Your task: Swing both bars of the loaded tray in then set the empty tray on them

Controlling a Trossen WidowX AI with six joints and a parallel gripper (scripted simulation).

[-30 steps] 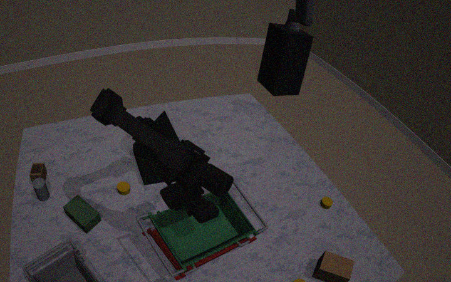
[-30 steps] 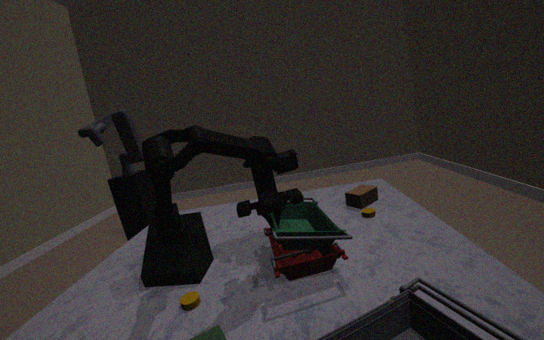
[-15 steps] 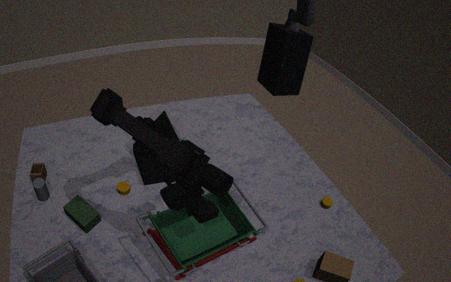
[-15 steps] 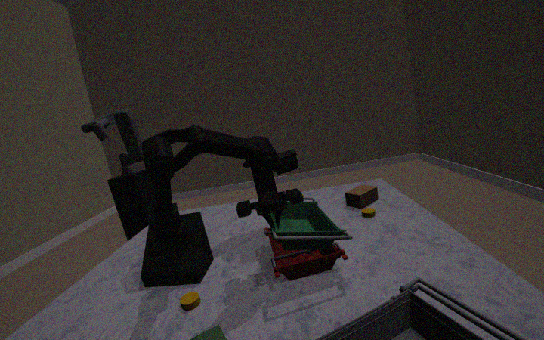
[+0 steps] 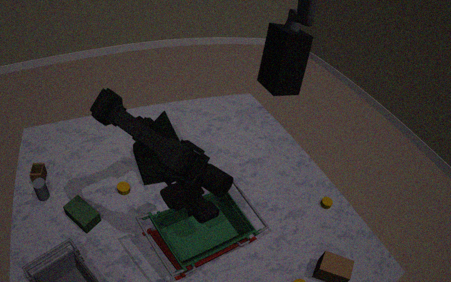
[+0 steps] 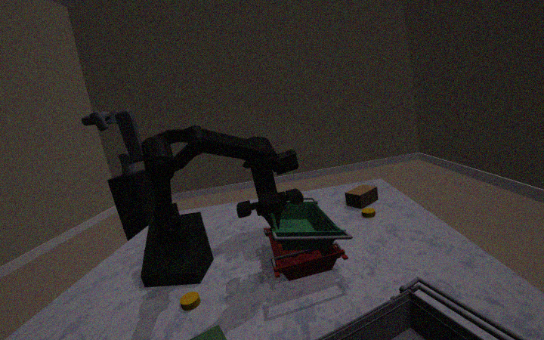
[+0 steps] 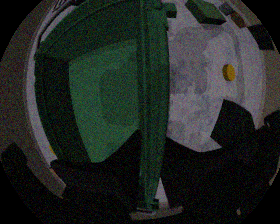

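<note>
End effector [image 6: 274, 214] clamped on near-side wall of green tray [image 6: 307, 221]. Bench [image 6: 392, 262] carries red tray [image 6: 303, 262]; green tray directly above it, resting roughly level. Wire bar [image 6: 313, 238] visible under green tray's front rim.

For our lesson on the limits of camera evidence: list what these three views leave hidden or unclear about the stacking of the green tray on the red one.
- Blocks in the red tray: covered by the green tray in every view.
- Fingertips of the gripper: the arm hides them in the top view; they are black against dark in the wrist view.
- Wire bars: whether the green tray rests on both is unclear; too dim and grainy.
- Grey bin: cut off by the picture edge.
</note>
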